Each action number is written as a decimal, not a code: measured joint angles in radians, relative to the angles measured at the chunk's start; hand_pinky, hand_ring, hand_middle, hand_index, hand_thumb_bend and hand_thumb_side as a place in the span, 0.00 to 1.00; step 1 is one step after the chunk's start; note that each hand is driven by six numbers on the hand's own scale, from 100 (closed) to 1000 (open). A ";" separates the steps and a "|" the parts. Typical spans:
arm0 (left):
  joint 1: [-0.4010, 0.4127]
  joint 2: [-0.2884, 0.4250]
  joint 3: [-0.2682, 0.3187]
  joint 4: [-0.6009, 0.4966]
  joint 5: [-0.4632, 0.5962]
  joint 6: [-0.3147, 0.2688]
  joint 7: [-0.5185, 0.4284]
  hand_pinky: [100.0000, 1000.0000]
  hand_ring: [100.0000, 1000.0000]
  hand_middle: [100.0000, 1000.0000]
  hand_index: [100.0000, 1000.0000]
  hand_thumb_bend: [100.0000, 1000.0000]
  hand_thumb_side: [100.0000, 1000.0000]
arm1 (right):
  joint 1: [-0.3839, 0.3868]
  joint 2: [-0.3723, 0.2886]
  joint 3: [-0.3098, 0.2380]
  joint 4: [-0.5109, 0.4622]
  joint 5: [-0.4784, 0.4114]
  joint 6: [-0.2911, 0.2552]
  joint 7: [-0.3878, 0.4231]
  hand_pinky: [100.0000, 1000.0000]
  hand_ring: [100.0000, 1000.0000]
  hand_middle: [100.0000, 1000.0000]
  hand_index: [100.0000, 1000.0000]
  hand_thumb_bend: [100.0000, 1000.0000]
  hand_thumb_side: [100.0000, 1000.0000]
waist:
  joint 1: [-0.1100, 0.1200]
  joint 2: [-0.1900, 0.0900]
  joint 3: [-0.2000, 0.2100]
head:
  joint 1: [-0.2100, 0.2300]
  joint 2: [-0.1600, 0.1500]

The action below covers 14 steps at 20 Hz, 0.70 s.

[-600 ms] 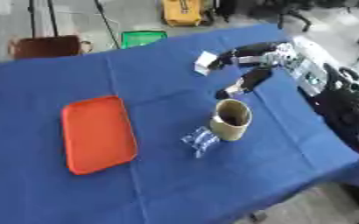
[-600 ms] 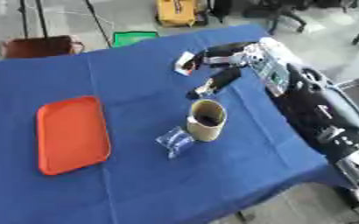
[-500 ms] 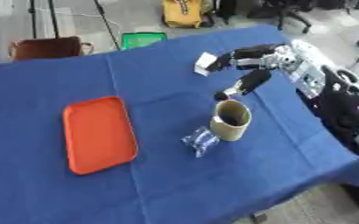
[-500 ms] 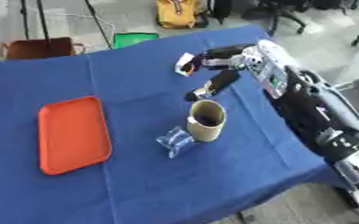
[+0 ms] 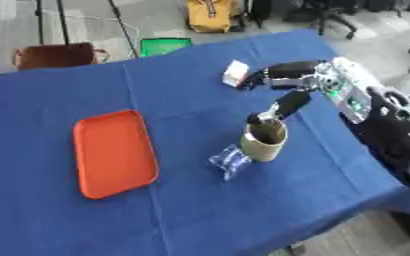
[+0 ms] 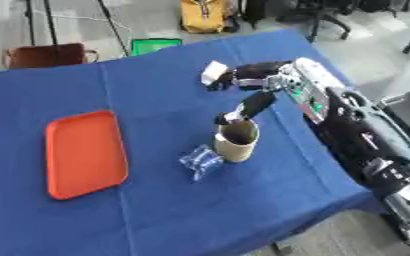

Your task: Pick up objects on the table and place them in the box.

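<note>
An orange tray (image 5: 112, 152) lies flat on the left of the blue table (image 5: 182, 215). A tan cup (image 5: 264, 142) stands upright right of centre, and a small clear blue-tinted packet (image 5: 229, 161) lies against its left side. Farther back sits a small white box (image 5: 236, 73). My right hand (image 5: 309, 80) reaches in from the right, open. Its straight fingers (image 5: 274, 75) point at the white box and end just beside it; I cannot tell whether they touch. The thumb (image 5: 283, 106) hangs down to just above the cup's rim. My left hand shows in neither view.
The table's right edge runs under my right arm (image 6: 357, 135). On the floor beyond the far edge are a brown bag (image 5: 58, 54), a green item (image 5: 165, 46) and a yellow bag (image 5: 210, 8).
The right hand's thumb has dropped closer to the cup's rim. The fingers stay beside the white box, and nothing on the table has moved.
</note>
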 measured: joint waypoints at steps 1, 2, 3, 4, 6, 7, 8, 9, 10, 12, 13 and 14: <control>0.000 0.000 0.000 0.000 0.000 0.000 0.000 0.72 0.73 0.74 0.88 0.31 1.00 | 0.007 0.000 0.002 0.001 0.017 -0.008 -0.011 0.88 0.90 0.89 1.00 0.40 0.81 | 0.001 0.000 0.000 | 0.000 0.000; 0.000 0.000 0.000 0.000 0.000 0.000 0.000 0.72 0.73 0.74 0.88 0.31 1.00 | 0.013 0.000 0.003 0.004 0.035 -0.015 -0.021 0.88 0.90 0.89 1.00 0.40 0.81 | 0.002 0.000 0.000 | 0.000 0.000; 0.000 0.000 0.000 0.000 0.000 0.000 0.000 0.72 0.73 0.74 0.88 0.31 1.00 | 0.017 0.000 0.005 0.007 0.052 -0.022 -0.031 0.88 0.90 0.89 1.00 0.40 0.82 | 0.003 0.000 -0.001 | 0.000 0.000; 0.001 0.000 0.000 0.000 0.000 0.000 0.000 0.72 0.73 0.74 0.88 0.31 1.00 | 0.022 0.000 0.005 0.012 0.067 -0.028 -0.040 0.88 0.90 0.89 1.00 0.40 0.82 | 0.004 0.001 -0.001 | 0.000 0.000; 0.001 0.000 -0.001 0.000 0.000 0.000 -0.001 0.72 0.73 0.74 0.88 0.31 1.00 | 0.027 0.001 0.005 0.022 0.092 -0.040 -0.056 0.88 0.90 0.89 1.00 0.40 0.82 | 0.005 0.002 -0.001 | 0.000 0.000; 0.001 0.000 -0.002 0.000 0.000 -0.001 -0.001 0.72 0.73 0.74 0.88 0.31 1.00 | 0.029 0.002 0.005 0.027 0.103 -0.044 -0.063 0.88 0.90 0.90 1.00 0.40 0.82 | 0.005 0.003 -0.001 | 0.000 0.000; 0.001 0.000 -0.003 0.000 0.000 -0.001 -0.002 0.72 0.73 0.74 0.88 0.31 1.00 | 0.030 0.004 0.005 0.032 0.113 -0.049 -0.068 0.88 0.90 0.90 1.00 0.40 0.82 | 0.006 0.003 -0.001 | 0.000 0.000; 0.001 0.000 -0.004 0.000 0.000 -0.001 -0.002 0.72 0.73 0.74 0.88 0.31 1.00 | 0.031 0.006 0.005 0.037 0.121 -0.053 -0.073 0.88 0.90 0.90 1.00 0.40 0.82 | 0.008 0.004 -0.002 | -0.001 0.000; 0.001 0.000 -0.005 0.000 0.000 -0.002 -0.003 0.72 0.73 0.74 0.88 0.31 1.00 | 0.033 0.008 0.005 0.043 0.128 -0.057 -0.078 0.88 0.90 0.90 1.00 0.40 0.82 | 0.010 0.005 -0.002 | -0.001 0.000; 0.001 0.000 -0.005 0.000 0.000 -0.002 -0.003 0.72 0.73 0.74 0.88 0.30 1.00 | 0.035 0.009 0.004 0.049 0.137 -0.065 -0.088 0.88 0.90 0.90 1.00 0.41 0.83 | 0.011 0.005 -0.004 | -0.001 0.000; 0.001 0.000 -0.006 0.000 0.000 -0.002 -0.003 0.72 0.73 0.74 0.88 0.30 1.00 | 0.035 0.009 0.004 0.053 0.140 -0.069 -0.093 0.89 0.91 0.90 1.00 0.42 0.84 | 0.010 0.005 -0.004 | -0.001 0.000; 0.001 0.000 -0.006 0.000 0.000 -0.002 -0.004 0.72 0.73 0.74 0.88 0.30 1.00 | 0.034 0.009 0.004 0.056 0.144 -0.074 -0.097 0.89 0.91 0.90 1.00 0.42 0.84 | 0.010 0.005 -0.004 | -0.001 0.000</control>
